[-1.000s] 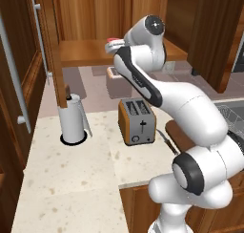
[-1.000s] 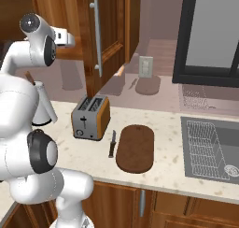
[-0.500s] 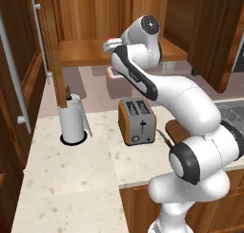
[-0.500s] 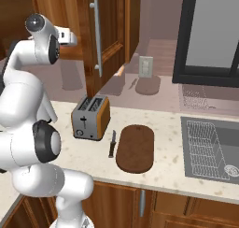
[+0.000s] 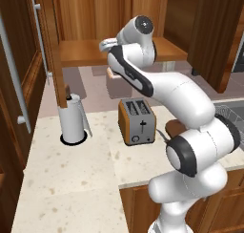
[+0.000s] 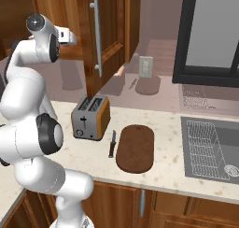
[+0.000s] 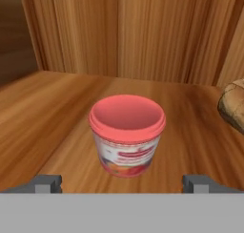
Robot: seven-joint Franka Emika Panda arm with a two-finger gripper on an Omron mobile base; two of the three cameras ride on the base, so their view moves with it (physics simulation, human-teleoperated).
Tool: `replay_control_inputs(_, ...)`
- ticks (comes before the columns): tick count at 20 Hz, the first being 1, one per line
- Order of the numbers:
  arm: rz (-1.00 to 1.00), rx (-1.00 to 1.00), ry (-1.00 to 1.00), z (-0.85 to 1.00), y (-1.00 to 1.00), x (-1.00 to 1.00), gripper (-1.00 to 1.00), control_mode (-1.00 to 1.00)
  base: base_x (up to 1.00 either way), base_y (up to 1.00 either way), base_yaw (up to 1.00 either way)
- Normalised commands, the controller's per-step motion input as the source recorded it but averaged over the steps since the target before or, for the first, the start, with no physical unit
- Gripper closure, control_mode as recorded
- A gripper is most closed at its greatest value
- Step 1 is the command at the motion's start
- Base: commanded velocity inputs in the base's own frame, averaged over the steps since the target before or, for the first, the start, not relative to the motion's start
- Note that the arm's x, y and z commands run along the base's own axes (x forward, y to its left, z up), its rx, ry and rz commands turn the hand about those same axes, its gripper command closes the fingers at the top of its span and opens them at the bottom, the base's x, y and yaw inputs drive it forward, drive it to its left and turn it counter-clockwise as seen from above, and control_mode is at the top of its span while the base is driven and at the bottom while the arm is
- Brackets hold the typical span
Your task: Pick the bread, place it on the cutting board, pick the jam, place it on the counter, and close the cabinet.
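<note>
The cabinet (image 5: 114, 17) hangs open above the counter (image 5: 71, 165), one door (image 6: 109, 31) with its long steel bar handle swung out over the toaster. The counter's beige speckled top carries, from its left end toward the sink (image 6: 210, 147), a white paper-towel roll (image 5: 72, 120), an orange toaster (image 6: 91, 117), a small dark knife (image 6: 112, 143) and the cutting board (image 6: 135, 147), which lies bare near the counter's front edge, just left of the sink. The white arm (image 5: 157, 84) reaches up from the base to the cabinet's shelf (image 7: 47, 112). On that shelf, toward its middle, the jam (image 7: 127, 134) stands upright, a red tub with a pale printed band. The gripper (image 7: 121, 183) is spread wide, its two finger tips low on either side of the jam and apart from it, gripping nothing. The bread (image 7: 233, 108) lies on the shelf near the jam, cut off by the right edge of the hand view.
</note>
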Motion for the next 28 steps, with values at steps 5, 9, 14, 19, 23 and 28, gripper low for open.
replay_control_inputs(5, 0.00, 0.00, 0.00, -0.10, 0.00, 0.16, -1.00, -1.00, 0.00, 0.00, 0.00)
replay_control_inputs(9, 0.00, 0.00, 0.00, -0.09, 0.00, 0.09, -1.00, -1.00, 0.00, 0.00, 0.00)
replay_control_inputs(14, 0.00, 0.00, 0.00, -0.03, 0.02, 0.08, -1.00, -1.00, 0.00, 0.00, 0.00)
replay_control_inputs(19, 0.00, 0.00, 0.00, -0.01, 0.02, 0.15, -1.00, -1.00, 0.00, 0.00, 0.00)
replay_control_inputs(23, 0.00, 0.00, 0.00, -0.01, 0.00, 0.22, -1.00, -1.00, 0.00, 0.00, 0.00)
replay_control_inputs(28, 0.00, 0.00, 0.00, 0.00, 0.00, 0.22, -1.00, -1.00, 0.00, 0.00, 0.00)
